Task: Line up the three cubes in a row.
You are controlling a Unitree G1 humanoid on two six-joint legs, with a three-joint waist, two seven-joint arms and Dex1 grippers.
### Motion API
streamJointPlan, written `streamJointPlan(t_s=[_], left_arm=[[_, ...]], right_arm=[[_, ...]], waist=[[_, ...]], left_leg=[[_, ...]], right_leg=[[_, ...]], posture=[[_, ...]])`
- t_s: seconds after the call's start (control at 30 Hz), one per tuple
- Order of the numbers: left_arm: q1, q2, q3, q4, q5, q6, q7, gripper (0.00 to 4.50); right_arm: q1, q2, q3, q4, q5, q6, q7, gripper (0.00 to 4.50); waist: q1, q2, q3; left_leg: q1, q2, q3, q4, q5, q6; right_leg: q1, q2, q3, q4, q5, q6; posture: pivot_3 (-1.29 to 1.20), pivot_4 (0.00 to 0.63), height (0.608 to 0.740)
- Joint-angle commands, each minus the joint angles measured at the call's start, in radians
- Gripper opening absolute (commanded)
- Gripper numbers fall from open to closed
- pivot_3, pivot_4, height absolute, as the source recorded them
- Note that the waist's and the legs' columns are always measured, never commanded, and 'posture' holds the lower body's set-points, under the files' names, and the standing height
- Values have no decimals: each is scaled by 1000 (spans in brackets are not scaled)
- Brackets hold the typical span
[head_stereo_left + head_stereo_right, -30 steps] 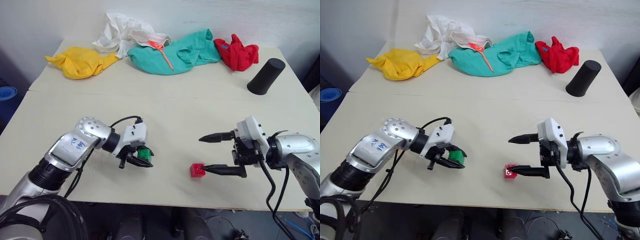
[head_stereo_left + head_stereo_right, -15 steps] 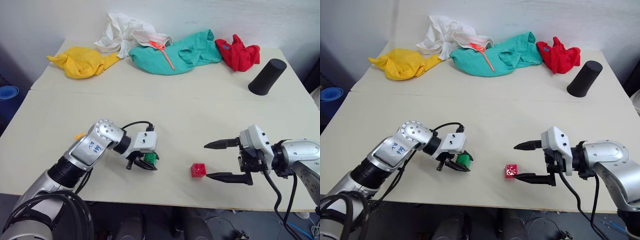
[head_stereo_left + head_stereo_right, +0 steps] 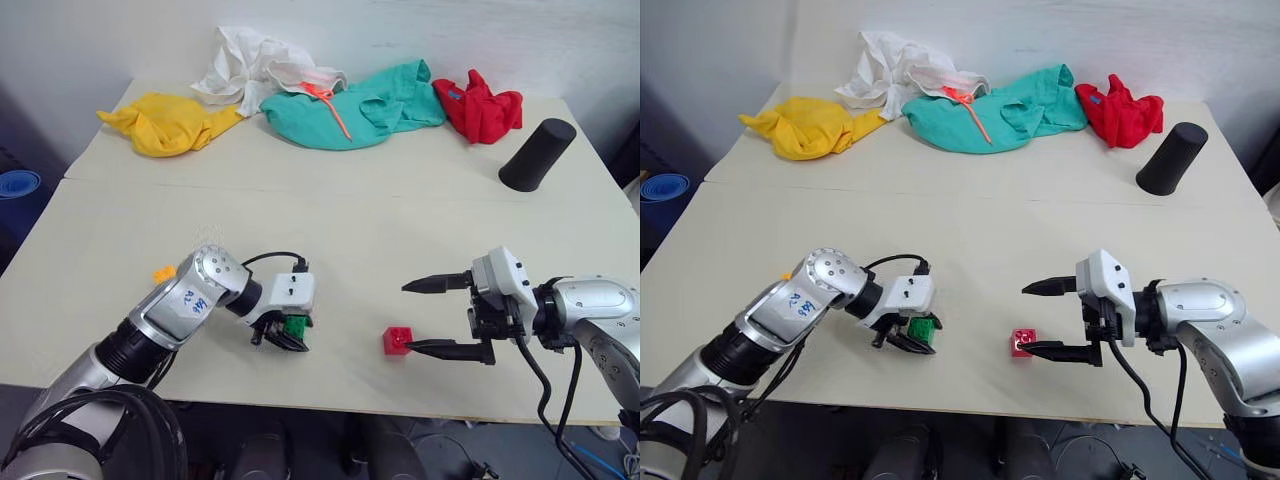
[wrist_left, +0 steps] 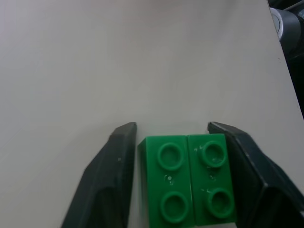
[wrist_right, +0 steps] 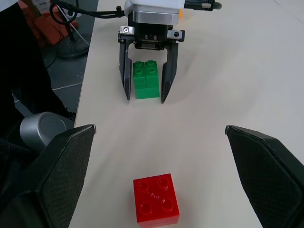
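Handwriting (image 3: 191, 297), unreadable, on left arm

Green cube (image 4: 188, 178): near end cut off by the left wrist view's edge; whether the left gripper (image 4: 178, 133) fingers (image 4: 116, 156) actually press on it or sit just off it can't be told.

Orange-yellow cube (image 3: 163, 272): partly hidden behind the left arm, only a sliver shows, studs too small to make out.

Red cube (image 5: 156, 198): just inside the right wrist view's edge.

Right gripper (image 5: 156, 142): finger (image 5: 57, 175) bases run out of frame.

Blue round object (image 3: 17, 184) off the worktop (image 3: 400, 220): cut by the picture's edge, can't identify.
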Motion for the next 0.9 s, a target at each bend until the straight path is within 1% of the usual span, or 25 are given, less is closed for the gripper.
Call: streamJointPlan(t_s=[0.03, 0.1, 0.13, 0.23, 0.33, 0.4, 0.43, 0.47, 0.57, 0.63, 0.67, 0.73, 0.83, 0.9], left_arm=[[9, 6, 42, -40, -26, 68, 13, 3709], [18, 26, 82, -71, -58, 112, 10, 4291], [26, 42, 104, -86, -69, 128, 10, 4483], [69, 111, 197, -135, -112, 172, 12, 4483], [224, 240, 431, -195, -184, 209, 16, 4483], [325, 280, 569, -221, -212, 239, 45, 4483], [374, 286, 641, -230, -222, 252, 65, 4483], [430, 274, 742, -235, -228, 272, 100, 4483], [598, 208, 1004, -243, -222, 282, 187, 4483], [724, 176, 1115, -262, -220, 227, 183, 4483], [772, 167, 1147, -269, -223, 199, 176, 4483], [821, 150, 1187, -258, -234, 165, 188, 4483], [821, 140, 1199, -189, -230, 113, 226, 4483], [804, 163, 1186, -150, -229, 77, 226, 4483]], right_arm=[[-23, 4, 2, 4, 3, -16, 11, 4500], [-35, 6, 9, 14, 1, -18, 17, 4500], [-43, 6, 13, 20, 0, -19, 21, 4500], [-71, 5, 23, 46, -1, -22, 40, 4500], [-132, 9, 25, 80, 22, -4, 62, 4500], [-163, 12, 21, 98, 37, 5, 79, 4500], [-179, 15, 20, 107, 45, 12, 84, 4500], [-201, 21, 22, 115, 57, 26, 86, 4500], [-259, 42, 38, 134, 82, 60, 85, 4500], [-281, 50, 52, 142, 91, 79, 96, 4500], [-287, 50, 57, 147, 91, 82, 107, 4500], [-297, 50, 67, 159, 82, 78, 127, 4500], [-324, 58, 85, 187, 62, 65, 146, 4500], [-342, 64, 94, 203, 52, 61, 155, 4500]], waist=[[0, 0, 0], [0, 0, 0], [-1, 0, 0], [-12, 0, 0], [-32, 0, 0], [-36, 0, 0], [-34, 0, 0], [-31, 0, 0], [-28, 0, 0], [-28, 0, 0], [-28, 0, 0], [-24, 0, 0], [-14, -1, 0], [-17, -1, 0]], left_leg=[[0, 0, 0, 0, 0, 0], [0, 0, 0, 0, 0, 0], [0, 0, 0, 0, 0, 0], [0, 1, 0, 0, 0, 0], [0, 2, 0, 0, 0, 0], [1, 3, -1, -1, 0, -1], [1, 3, -1, -1, 0, -1], [1, 3, -1, -1, 0, -1], [1, 3, -1, -1, 0, -1], [1, 3, -1, -1, 0, -1], [1, 3, -1, -1, -1, -1], [1, 3, -1, -1, -1, -1], [1, 2, -3, -1, -3, 0], [1, 2, -2, -1, -4, 2]], right_leg=[[0, 0, 0, 0, 0, 0], [0, 0, 0, 0, 0, 0], [0, 0, 0, 0, 0, 0], [0, 0, 0, 0, 0, 0], [-1, 1, 0, 0, 0, 0], [-1, 1, 1, 1, 0, -1], [-1, 1, 0, 1, 0, -1], [0, 0, 0, 1, 0, -1], [0, -1, 0, 0, 0, -1], [0, -1, 0, 0, 0, -1], [0, -1, 0, 0, 0, -1], [-1, -1, 0, -1, 0, -1], [0, -4, -1, -1, 0, -1], [0, -4, -1, -1, 0, -1]], posture=[[0, 150, 740], [0, 150, 740], [0, 150, 740], [0, 150, 740], [0, 150, 740], [0, 150, 740], [0, 150, 740], [0, 150, 740], [0, 150, 740], [0, 150, 740], [0, 150, 740], [0, 150, 740], [0, 150, 740], [0, 150, 740]])
